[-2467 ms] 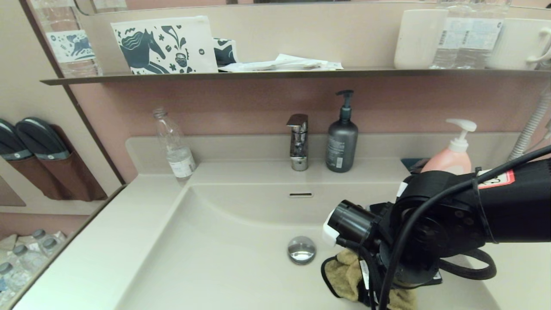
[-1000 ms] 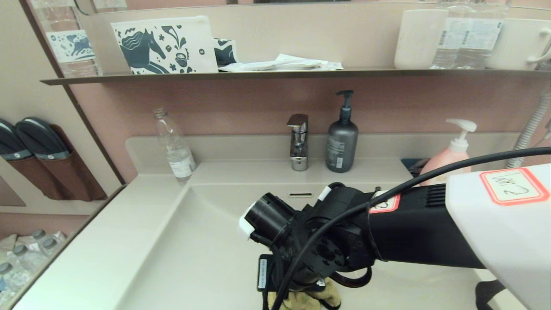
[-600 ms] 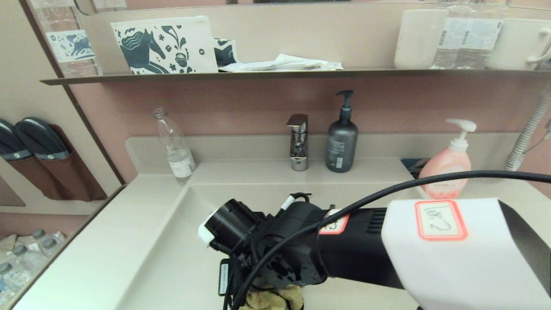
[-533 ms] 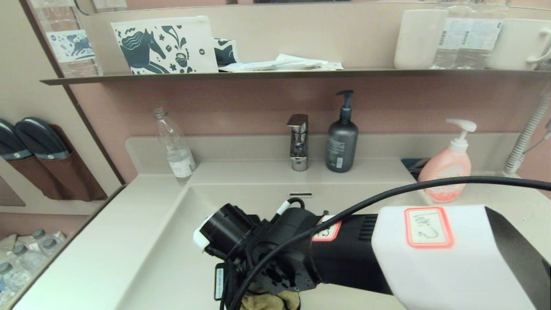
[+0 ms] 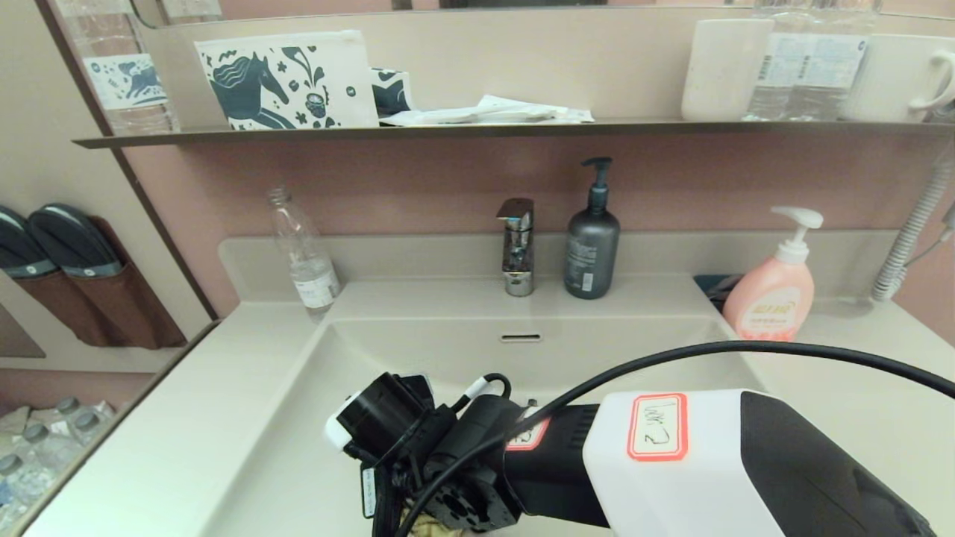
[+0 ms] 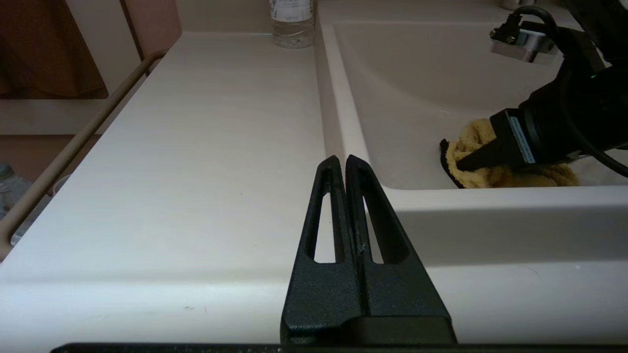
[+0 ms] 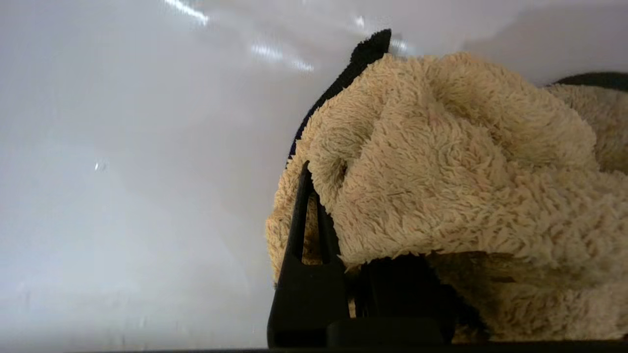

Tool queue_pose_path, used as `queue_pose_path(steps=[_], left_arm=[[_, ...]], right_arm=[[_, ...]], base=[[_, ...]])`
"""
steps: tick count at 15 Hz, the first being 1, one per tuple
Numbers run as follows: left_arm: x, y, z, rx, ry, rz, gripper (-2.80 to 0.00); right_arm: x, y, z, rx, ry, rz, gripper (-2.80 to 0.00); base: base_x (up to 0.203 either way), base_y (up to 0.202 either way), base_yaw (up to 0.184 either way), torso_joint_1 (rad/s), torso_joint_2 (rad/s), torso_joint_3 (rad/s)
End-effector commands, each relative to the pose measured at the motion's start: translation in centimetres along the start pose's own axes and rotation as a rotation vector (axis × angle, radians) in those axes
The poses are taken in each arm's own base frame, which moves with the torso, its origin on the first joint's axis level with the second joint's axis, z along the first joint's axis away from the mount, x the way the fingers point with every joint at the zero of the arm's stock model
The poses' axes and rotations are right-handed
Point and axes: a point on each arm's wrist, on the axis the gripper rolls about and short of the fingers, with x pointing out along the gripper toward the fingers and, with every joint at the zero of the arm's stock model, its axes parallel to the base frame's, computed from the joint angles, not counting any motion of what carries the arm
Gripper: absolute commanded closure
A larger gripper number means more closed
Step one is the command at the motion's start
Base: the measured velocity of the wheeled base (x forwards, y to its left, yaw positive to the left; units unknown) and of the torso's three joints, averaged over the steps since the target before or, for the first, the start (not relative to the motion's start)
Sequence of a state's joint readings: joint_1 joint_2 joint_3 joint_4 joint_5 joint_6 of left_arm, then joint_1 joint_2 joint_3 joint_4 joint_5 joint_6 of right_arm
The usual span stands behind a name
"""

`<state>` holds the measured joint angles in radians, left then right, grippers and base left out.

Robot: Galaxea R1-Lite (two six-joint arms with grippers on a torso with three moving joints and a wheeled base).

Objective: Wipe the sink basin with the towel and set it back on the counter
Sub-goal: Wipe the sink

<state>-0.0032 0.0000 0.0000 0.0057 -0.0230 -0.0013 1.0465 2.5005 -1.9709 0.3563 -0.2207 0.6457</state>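
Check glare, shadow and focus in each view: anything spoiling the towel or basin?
Head view: even light; the right arm hides nearly all the towel. Left wrist view: soft sheen on the counter; towel clear. Right wrist view: bright streaks on the sink basin; towel pile sharp, shadowed by the right end effector.

A dusty-pink wall (image 5: 418, 175) carries a narrow dark shelf (image 5: 448, 132) beneath a mirror (image 5: 522, 2).

Clear bottle (image 5: 304, 253), chrome tap (image 5: 517, 246), grey pump bottle (image 5: 592, 242), pink soap bottle (image 5: 771, 291).
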Motion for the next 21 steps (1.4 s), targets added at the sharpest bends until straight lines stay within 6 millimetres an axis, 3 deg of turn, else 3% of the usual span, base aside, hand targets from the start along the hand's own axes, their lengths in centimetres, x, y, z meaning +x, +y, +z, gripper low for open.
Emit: queue_pose_path(steps=[1, 10, 15, 19, 21], left_arm=[[0.0, 0.0, 0.0, 0.0, 0.0, 0.0, 0.0], [0.0, 0.0, 0.0, 0.0, 0.002, 0.0, 0.0], [0.0, 0.0, 0.0, 0.0, 0.002, 0.0, 0.0], [0.0, 0.0, 0.0, 0.0, 0.0, 0.0, 0.0], [0.0, 0.0, 0.0, 0.0, 0.0, 0.0, 0.0]], right_arm=[[1.0, -0.8, -0.1, -0.012, -0.012, -0.05, 0.0], [2.1, -3.2, 3.2, -0.02, -0.177, -0.054, 0.0], [2.8, -5.7, 5.3, -0.059, -0.271, -0.137, 0.0], [2.9, -8.1, 5.9, -0.055, -0.269, -0.241, 0.0], [2.0, -9.0, 6.5, -0.05, -0.26, -0.275, 0.0]], base=[[0.0, 0.0, 0.0, 0.0, 0.0, 0.0], [0.0, 0.0, 0.0, 0.0, 0.0, 0.0], [0.0, 0.0, 0.0, 0.0, 0.0, 0.0], [0.0, 0.0, 0.0, 0.0, 0.0, 0.0], [0.0, 0.0, 0.0, 0.0, 0.0, 0.0]])
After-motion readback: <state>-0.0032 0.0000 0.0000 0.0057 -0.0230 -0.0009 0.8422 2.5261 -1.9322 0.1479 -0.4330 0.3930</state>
